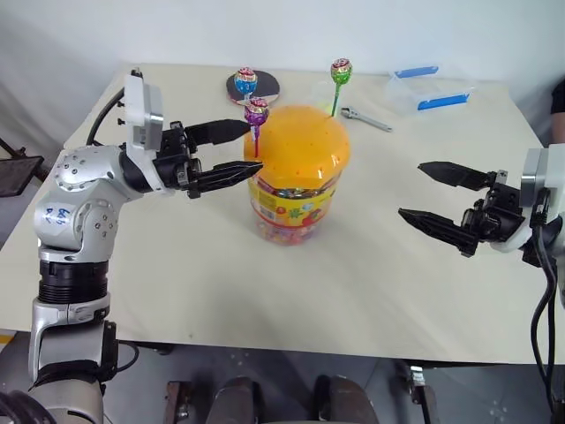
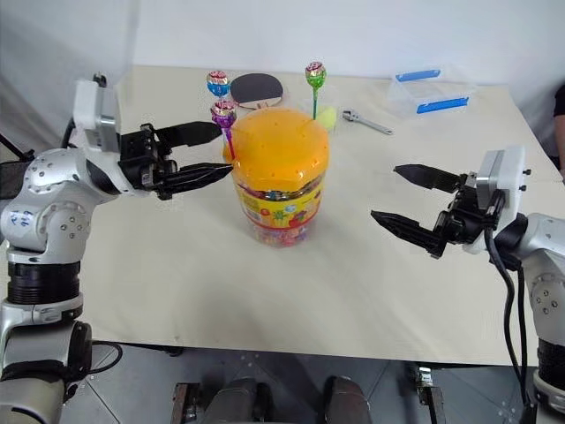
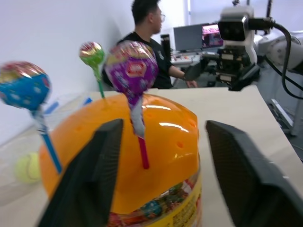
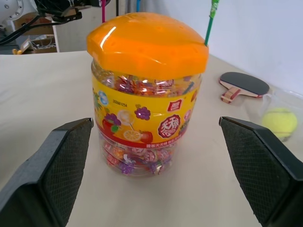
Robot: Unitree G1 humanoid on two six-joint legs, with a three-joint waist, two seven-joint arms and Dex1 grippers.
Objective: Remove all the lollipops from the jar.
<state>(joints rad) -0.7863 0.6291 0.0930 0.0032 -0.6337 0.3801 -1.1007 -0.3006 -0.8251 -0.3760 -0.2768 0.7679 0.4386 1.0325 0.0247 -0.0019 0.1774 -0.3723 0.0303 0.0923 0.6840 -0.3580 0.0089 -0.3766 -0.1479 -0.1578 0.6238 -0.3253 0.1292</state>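
My right tool [image 1: 441, 208] hangs nearest me over the bare tabletop [image 1: 335, 300], its two black fingers spread wide on nothing, aimed level at the jar [image 1: 291, 172] but well apart from it. I judge it waits there so it can steady the tub if the pull drags it. My left tool [image 1: 237, 152] is at the jar's other side, raised to the orange lid [image 1: 300, 141], because the lollipops stand with their sticks pushed into the lid's holes. Its fingers straddle the stick of the purple lollipop [image 1: 256, 111], one on either side, a gap showing on both sides in the left wrist view, so it is open around the stick and grips nothing yet. The candy head sits just above the fingers. The blue lollipop [image 1: 245, 81] stands just behind, the green lollipop [image 1: 341, 72] at the lid's far side. All three remain in the jar. Farther off lie a paddle [image 1: 265, 85], a wrench [image 1: 366, 117] and a clear box [image 1: 428, 90].
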